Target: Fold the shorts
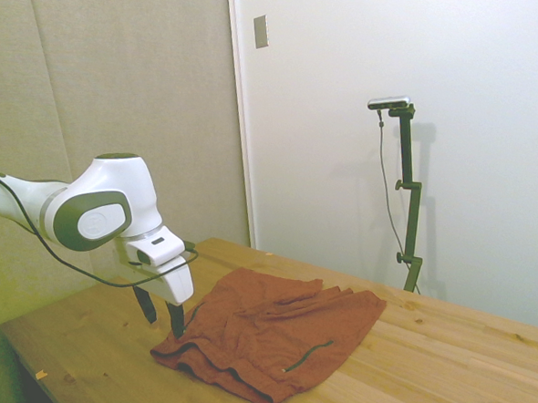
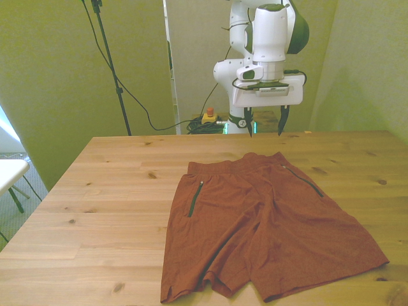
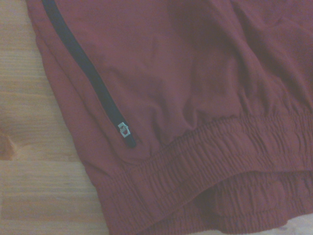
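Pale wooden planks of the desk (image 2: 95, 191) carry a pair of rust-orange soft fabric shorts (image 2: 261, 223), spread flat with the gathered elastic waistband (image 2: 245, 166) toward the far edge and both legs reaching the near edge in the front view. Thin dark pocket lines (image 2: 193, 199) run down each hip, and the wrist view shows a small pale tag (image 3: 124, 129) at the end of one such line, just above the ruched waistband. A white jointed robot arm (image 2: 271, 38) hangs its claw (image 2: 265, 122) above the far side of the desk, just past the waistband, with both dark fingers (image 2: 248, 121) spread wide and holding nothing. From the side, the claw (image 1: 161, 315) hovers beside the shorts' edge, clear of the cloth.
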### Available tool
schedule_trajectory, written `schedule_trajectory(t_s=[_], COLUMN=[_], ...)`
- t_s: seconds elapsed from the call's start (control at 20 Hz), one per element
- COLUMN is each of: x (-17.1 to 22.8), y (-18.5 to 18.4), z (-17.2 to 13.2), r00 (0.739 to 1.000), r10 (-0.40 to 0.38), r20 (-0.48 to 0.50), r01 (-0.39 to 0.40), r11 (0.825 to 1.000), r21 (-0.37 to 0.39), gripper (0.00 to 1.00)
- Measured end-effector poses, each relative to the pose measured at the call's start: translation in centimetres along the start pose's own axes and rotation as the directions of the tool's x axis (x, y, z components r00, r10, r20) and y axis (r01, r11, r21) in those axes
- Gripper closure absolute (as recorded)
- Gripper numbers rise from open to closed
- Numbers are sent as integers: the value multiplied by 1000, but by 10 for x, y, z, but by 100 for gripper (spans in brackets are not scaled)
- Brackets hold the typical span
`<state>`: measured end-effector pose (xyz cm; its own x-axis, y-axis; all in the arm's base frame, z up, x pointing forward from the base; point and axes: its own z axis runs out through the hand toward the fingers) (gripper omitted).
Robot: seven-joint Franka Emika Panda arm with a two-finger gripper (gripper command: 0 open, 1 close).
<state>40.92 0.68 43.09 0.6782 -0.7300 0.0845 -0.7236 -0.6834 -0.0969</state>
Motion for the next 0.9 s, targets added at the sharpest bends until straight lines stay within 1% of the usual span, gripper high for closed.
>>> schedule_trajectory(t_s=[0.05, 0.1, 0.15, 0.3, 0.4, 0.45, 0.55, 0.65, 0.75, 0.8, 0.9], x=[0, 1, 3, -1, -9, -15, -33, -54, -72, -80, -97], y=[0, -1, -6, -37, -59, -68, -80, -88, -92, -93, -95], z=[0, 0, -3, -9, -4, 0, 15, 28, 39, 43, 51], r00=[1000, 1000, 997, 987, 979, 973, 954, 927, 894, 880, 857], r10=[0, -18, -42, -90, -120, -145, -207, -268, -319, -337, -366], r20=[0, -18, -62, -135, -165, -181, -219, -261, -315, -336, -363], r01=[0, 17, 39, 77, 99, 118, 153, 173, 176, 175, 182], r11=[1000, 1000, 998, 993, 987, 981, 958, 926, 896, 886, 874], r21=[0, -17, -49, -94, -126, -152, -241, -336, -408, -430, -450], gripper=[0, 0, 0, 0, 0, 0, 0, 0, 0, 0, 0])
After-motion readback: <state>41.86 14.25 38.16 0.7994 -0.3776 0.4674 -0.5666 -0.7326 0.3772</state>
